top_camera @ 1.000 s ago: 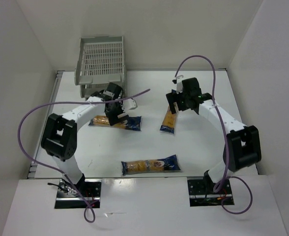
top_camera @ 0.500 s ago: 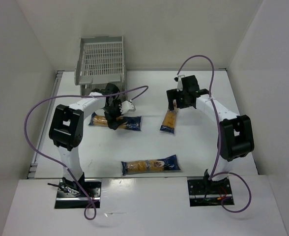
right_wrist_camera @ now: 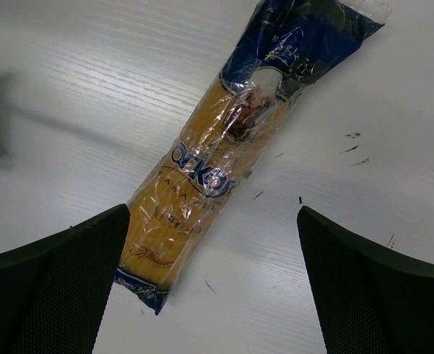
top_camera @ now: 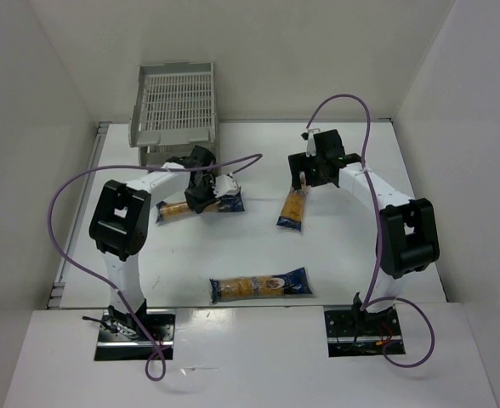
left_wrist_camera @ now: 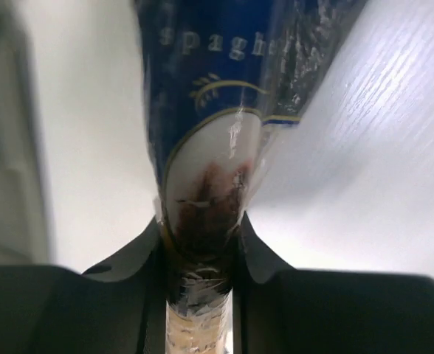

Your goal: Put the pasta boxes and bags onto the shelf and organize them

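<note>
Three pasta bags lie on the white table. My left gripper (top_camera: 201, 197) (left_wrist_camera: 201, 230) is shut on the middle of the left pasta bag (top_camera: 173, 210) (left_wrist_camera: 202, 110), just in front of the shelf (top_camera: 173, 106). This bag's blue labelled end points away from the wrist camera. My right gripper (top_camera: 306, 178) (right_wrist_camera: 213, 214) stands open above the far end of the second bag (top_camera: 292, 209) (right_wrist_camera: 224, 155), which lies slanted, its yellow end by the left finger (right_wrist_camera: 62, 287). A third bag (top_camera: 260, 286) lies near the front, in the middle.
The grey stacked shelf stands at the far left against the back wall. White walls close in the table on the left, back and right. Purple cables (top_camera: 71, 183) loop over both arms. The arm bases (top_camera: 135, 327) sit at the near edge.
My left gripper has closed on the left bag, and that bag has turned a little. The right arm folded its elbow upward earlier, then held still with its jaws open.
</note>
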Available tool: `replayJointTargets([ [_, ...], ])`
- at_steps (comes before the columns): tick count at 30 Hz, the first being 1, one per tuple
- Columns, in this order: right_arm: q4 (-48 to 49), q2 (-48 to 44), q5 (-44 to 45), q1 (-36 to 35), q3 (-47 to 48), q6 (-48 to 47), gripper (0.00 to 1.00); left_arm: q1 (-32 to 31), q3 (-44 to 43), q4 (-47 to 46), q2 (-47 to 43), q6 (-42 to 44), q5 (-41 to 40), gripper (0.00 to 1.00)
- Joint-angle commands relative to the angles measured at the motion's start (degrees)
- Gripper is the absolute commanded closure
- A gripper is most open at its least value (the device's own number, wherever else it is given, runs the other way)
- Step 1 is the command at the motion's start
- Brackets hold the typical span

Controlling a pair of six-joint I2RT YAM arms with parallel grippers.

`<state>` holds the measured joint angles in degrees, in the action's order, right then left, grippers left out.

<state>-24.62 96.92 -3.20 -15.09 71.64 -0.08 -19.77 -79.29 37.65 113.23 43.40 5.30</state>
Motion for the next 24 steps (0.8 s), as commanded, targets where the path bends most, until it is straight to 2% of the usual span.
replayJointTargets([
  [1, 2.6, -2.1, 1.4, 0.2, 1.8, -0.4, 0.0, -2.1, 4.8, -4.4, 2.7, -1.5, -2.3, 1.0],
  [6, 3.1, -3.2, 1.4, 0.2, 1.8, -1.5, 0.0, -2.6, 1.2, 0.9, -2.8, -7.2, 6.6, 1.0],
  [11, 3.6, -6.4, 1.4, 0.2, -0.3, -2.0, 0.0, -2.6, -8.5, 9.2, -9.7, -14.0, 14.4, 1.0],
  [13, 4.2, -7.9, 1.4, 0.2, -1.2, -2.0, 0.0, -2.6, -13.1, 11.4, -12.9, -14.0, 16.2, 1.0],
  [20, 4.8, -12.0, 0.4, 0.2, -5.9, -1.5, 0.0, -5.2, -25.0, 15.4, -19.7, -19.1, 19.6, 1.0],
  [22, 4.8, -12.7, -0.1, 0.2, -6.6, -1.0, 0.0, -5.2, -31.9, 14.8, -20.3, -23.2, 19.6, 1.0],
  [24, 4.8, -13.3, -0.1, 0.2, -7.2, -1.0, 0.0, -5.2, -36.8, 11.1, -20.9, -25.7, 15.7, 1.0],
])
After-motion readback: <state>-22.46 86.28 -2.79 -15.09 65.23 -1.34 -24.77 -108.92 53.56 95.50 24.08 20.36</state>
